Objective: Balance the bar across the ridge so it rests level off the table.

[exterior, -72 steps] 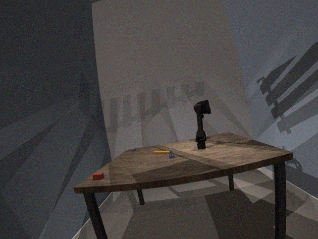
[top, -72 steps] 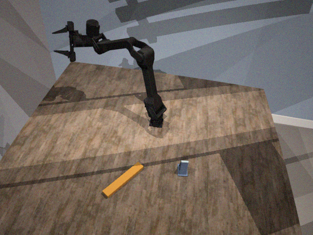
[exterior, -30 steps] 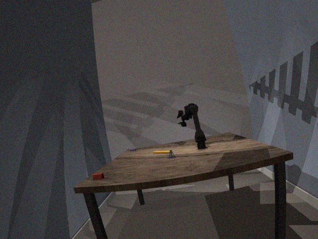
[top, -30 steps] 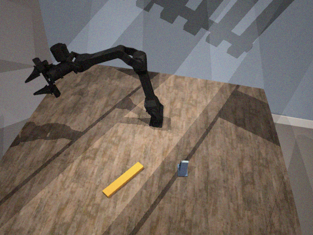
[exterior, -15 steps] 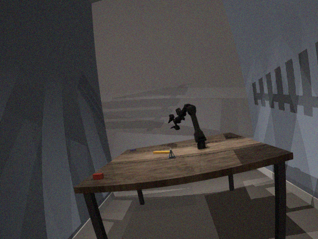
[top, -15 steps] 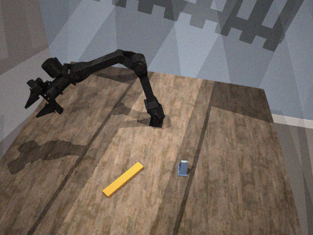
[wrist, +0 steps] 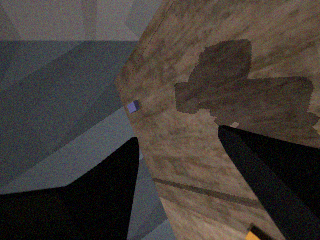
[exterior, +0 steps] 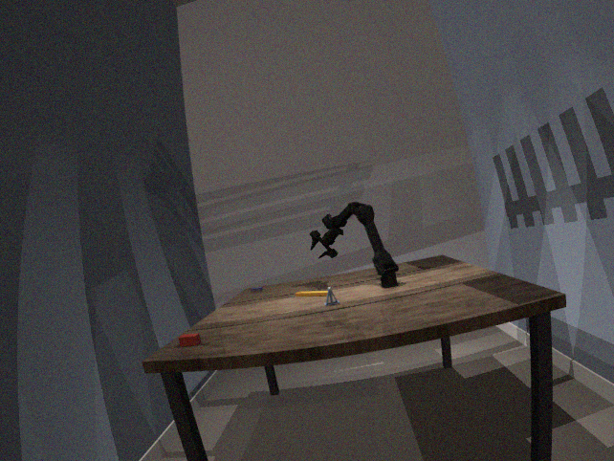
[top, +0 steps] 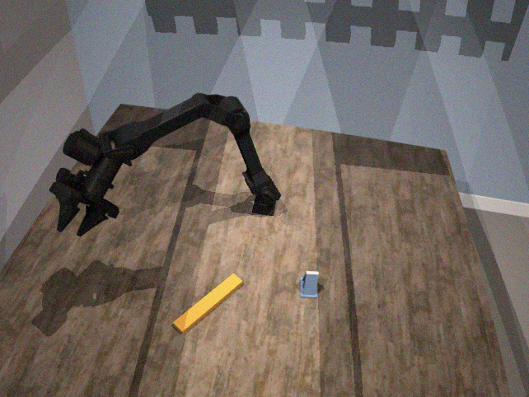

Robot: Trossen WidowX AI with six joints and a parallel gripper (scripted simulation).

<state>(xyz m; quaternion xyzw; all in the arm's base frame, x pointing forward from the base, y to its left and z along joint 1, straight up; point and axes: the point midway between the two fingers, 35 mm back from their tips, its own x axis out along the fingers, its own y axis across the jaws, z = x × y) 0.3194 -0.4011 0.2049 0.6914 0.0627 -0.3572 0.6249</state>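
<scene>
The yellow bar [top: 208,303] [exterior: 311,294] lies flat on the table, set diagonally in the top view; one end of the bar [wrist: 255,234] shows at the bottom edge of the wrist view. The blue ridge [top: 309,285] [exterior: 330,297] with a pale top edge stands upright to the right of the bar, apart from it, and nothing rests on it. My gripper [top: 69,231] [exterior: 315,252] [wrist: 178,136] is open and empty. It hangs high above the table, to the left of the bar in the top view. The ridge is not in the wrist view.
The wooden table [top: 405,277] [exterior: 396,322] carries a red block [exterior: 189,339] at its near left corner in the exterior view. A small blue-purple block [exterior: 256,289] [wrist: 132,106] lies near the far edge. The arm's base [top: 263,205] [exterior: 388,278] stands behind the bar and ridge in the top view.
</scene>
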